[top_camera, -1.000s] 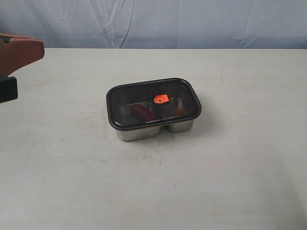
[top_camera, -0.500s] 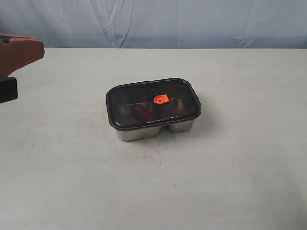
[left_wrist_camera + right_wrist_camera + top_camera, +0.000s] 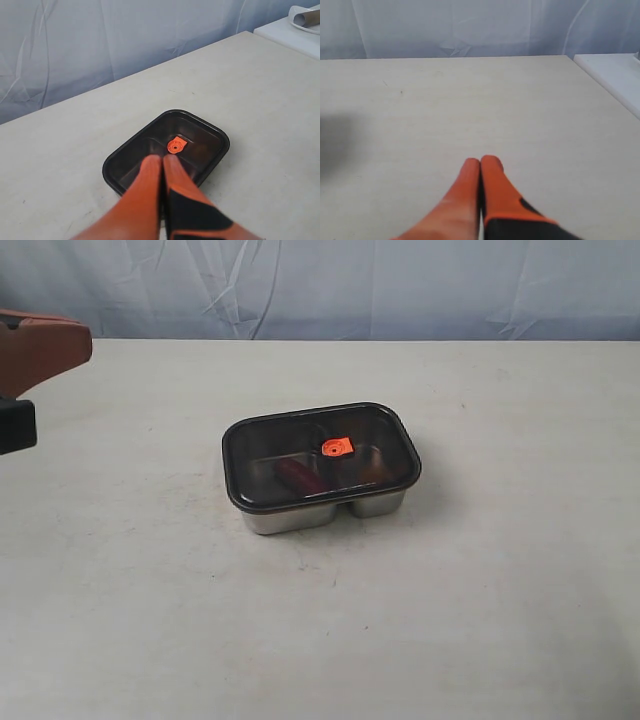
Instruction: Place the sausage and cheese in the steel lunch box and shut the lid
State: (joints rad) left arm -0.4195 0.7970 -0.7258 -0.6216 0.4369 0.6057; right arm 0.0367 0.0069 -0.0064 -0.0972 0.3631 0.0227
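The steel lunch box [image 3: 300, 516] stands mid-table with the dark see-through lid [image 3: 265, 445] lying flat on top, its orange valve [image 3: 336, 447] at the centre. Through the lid the red sausage [image 3: 298, 476] shows in the larger compartment, and a dim orange shape, likely the cheese [image 3: 372, 469], in the smaller one. In the left wrist view the lid [image 3: 205, 130] and valve [image 3: 176, 146] lie beyond my left gripper [image 3: 162, 159], which is shut and empty, raised away from the box. My right gripper [image 3: 480, 161] is shut over bare table, holding nothing.
Part of the left arm [image 3: 35, 365] shows at the exterior view's left edge. A pale cloth backdrop [image 3: 320, 285] hangs behind the table. A white side surface with a paper roll [image 3: 305, 17] sits past the table's far corner in the left wrist view.
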